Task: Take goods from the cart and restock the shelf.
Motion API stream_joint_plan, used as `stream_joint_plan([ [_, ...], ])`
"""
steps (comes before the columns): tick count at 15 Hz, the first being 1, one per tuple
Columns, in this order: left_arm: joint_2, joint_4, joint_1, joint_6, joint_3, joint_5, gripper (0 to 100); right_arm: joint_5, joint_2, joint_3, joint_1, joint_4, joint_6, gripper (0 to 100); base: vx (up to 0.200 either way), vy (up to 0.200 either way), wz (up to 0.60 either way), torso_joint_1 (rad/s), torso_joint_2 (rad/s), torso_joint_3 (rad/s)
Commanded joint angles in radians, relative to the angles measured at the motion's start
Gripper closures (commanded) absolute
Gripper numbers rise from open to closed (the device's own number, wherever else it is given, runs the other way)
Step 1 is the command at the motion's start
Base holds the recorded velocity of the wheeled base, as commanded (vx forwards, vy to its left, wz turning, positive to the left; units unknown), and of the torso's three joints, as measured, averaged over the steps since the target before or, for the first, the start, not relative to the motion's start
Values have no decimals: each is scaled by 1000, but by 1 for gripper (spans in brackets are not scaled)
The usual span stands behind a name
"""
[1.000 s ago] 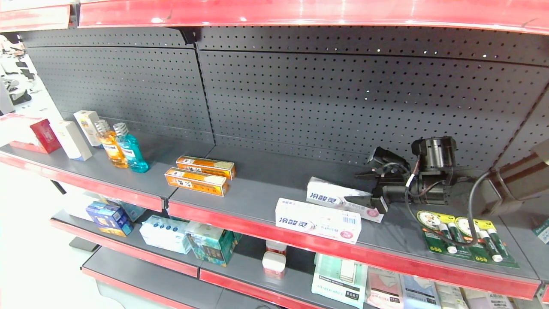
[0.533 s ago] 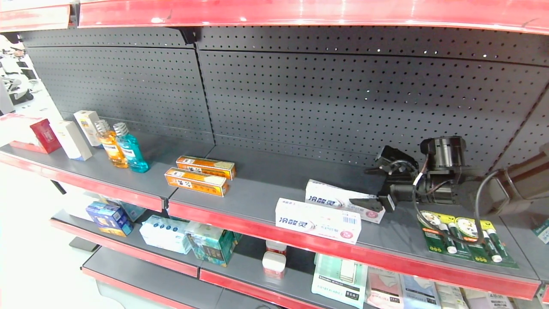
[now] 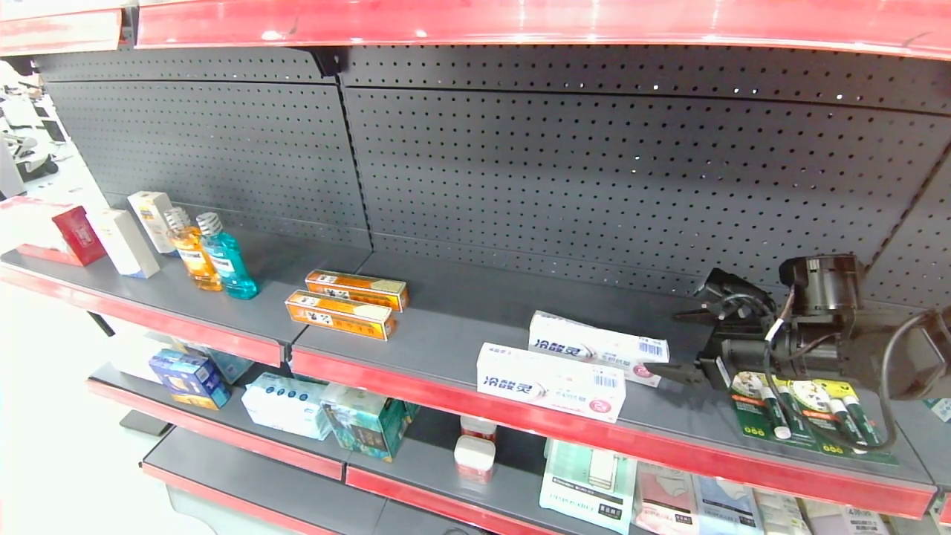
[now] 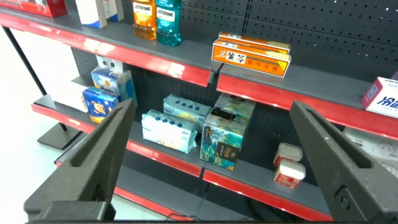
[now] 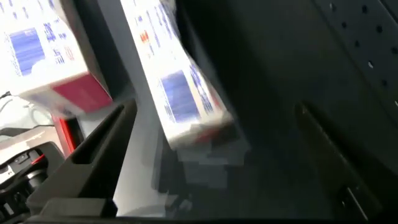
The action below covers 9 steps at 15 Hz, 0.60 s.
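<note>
Head view: right claw wide, empty, just beside rear toothpaste box, near batteries.

Bright overhead shop light, with glare up top.
The red shelf lip overhead carries white glints, and the floor at the left is washed out almost to white. The pegboard wall is dark and evenly lit, and goods cast only soft, short shadows on the shelf. Straight edges bow toward the head view's corners. In the right wrist view the white box is smeared by motion blur, with deep shadow beside it.
</note>
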Motion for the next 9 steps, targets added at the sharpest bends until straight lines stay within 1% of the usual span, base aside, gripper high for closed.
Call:
stream_joint_plan([
  [1,0,0,0,0,0,1,0,1,-29,21,-16,0,-1,0,0,0,0,0,0,0],
  [3,0,0,0,0,0,1,0,-4,-25,26,-18,0,10,0,0,0,0,0,0,0],
  [6,0,0,0,0,-2,1,0,-44,-2,26,-13,-2,18,0,0,0,0,0,0,0],
  [9,0,0,0,0,0,1,0,-44,7,26,-13,-2,39,0,0,0,0,0,0,0],
])
